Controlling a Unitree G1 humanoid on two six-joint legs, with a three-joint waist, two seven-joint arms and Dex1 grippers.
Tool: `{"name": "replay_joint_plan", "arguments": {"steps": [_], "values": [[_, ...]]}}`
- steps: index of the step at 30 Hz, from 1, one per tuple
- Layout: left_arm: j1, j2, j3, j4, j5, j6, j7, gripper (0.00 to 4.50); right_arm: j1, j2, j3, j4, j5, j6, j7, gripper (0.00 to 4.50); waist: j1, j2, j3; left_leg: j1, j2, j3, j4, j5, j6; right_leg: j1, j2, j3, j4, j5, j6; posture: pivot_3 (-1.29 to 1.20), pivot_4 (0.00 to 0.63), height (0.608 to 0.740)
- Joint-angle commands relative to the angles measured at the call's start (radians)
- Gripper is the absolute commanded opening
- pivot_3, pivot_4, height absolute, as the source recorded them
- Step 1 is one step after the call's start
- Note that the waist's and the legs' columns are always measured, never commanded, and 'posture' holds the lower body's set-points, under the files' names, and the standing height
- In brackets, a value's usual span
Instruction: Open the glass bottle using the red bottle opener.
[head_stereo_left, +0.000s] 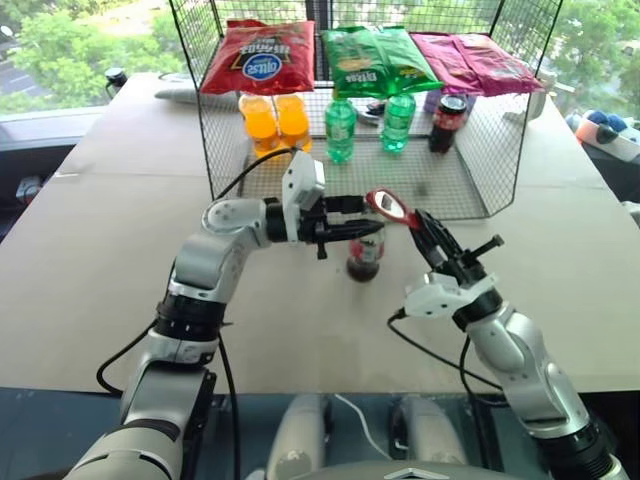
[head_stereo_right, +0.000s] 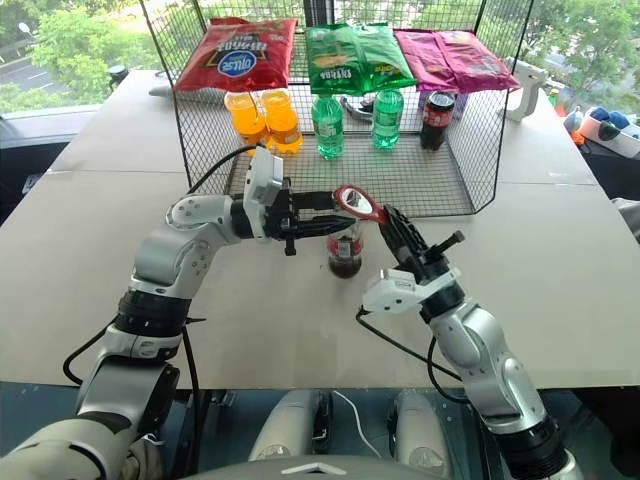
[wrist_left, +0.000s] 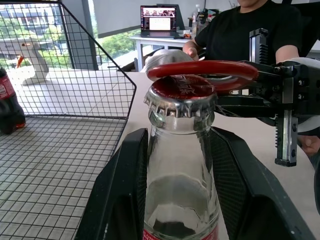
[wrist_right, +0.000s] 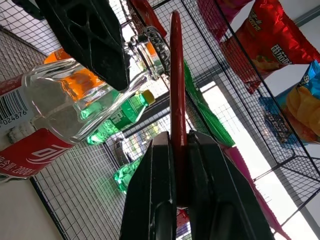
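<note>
My left gripper (head_stereo_left: 352, 230) has its jaws clamped on the neck of the glass bottle (head_stereo_left: 365, 252), 1 black finger (wrist_left: 120, 195) on each side of the clear glass just below the cap; my right gripper (head_stereo_left: 415, 222) has its jaws pressed together on the handle of the red bottle opener (head_stereo_left: 386, 206). The bottle stands upright on the pale table (head_stereo_left: 120, 230), just in front of the wire basket (head_stereo_left: 470, 170), its red label band below my fingers. Its crimped cap (wrist_left: 182, 97) is on, and the opener's ring head lies over the top of it — seen from my left wrist, the red ring sits right on the cap's crown. Inside the basket stand 2 orange drinks (head_stereo_left: 275, 120), 2 green plastic bottles (head_stereo_left: 340, 128) and a dark red-capped cola bottle (head_stereo_left: 447, 122), with chip bags (head_stereo_left: 260, 55) hung along the back — red, green and magenta. Beyond the table a person in a black shirt (wrist_left: 250, 30) sits near a laptop (wrist_left: 159, 21).
</note>
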Motion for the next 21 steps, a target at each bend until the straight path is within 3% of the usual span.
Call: {"name": "replay_joint_plan", "arguments": {"steps": [1, 21], "values": [[-0.019, 0.001, 0.011, -0.039, -0.01, 0.002, 0.003, 1.51, 0.002, 0.003, 0.018, 0.014, -0.018, -0.035, -0.016, 0.0, 0.0, 0.0, 0.0, 0.0, 0.0, 0.0, 0.0, 0.0, 0.0, 0.0, 0.0, 0.0, 0.0, 0.0, 0.0, 0.0, 0.15, 0.74], [-0.028, -0.002, 0.007, -0.04, -0.007, 0.014, -0.003, 1.51, -0.045, 0.072, 0.082, 0.168, -0.088, -0.082, -0.137, 0.0, -0.001, 0.0, 0.0, 0.001, 0.0, 0.0, 0.0, 0.0, 0.0, 0.001, 0.0, 0.0, 0.0, 0.0, 0.0, 0.0, 0.15, 0.74]]}}
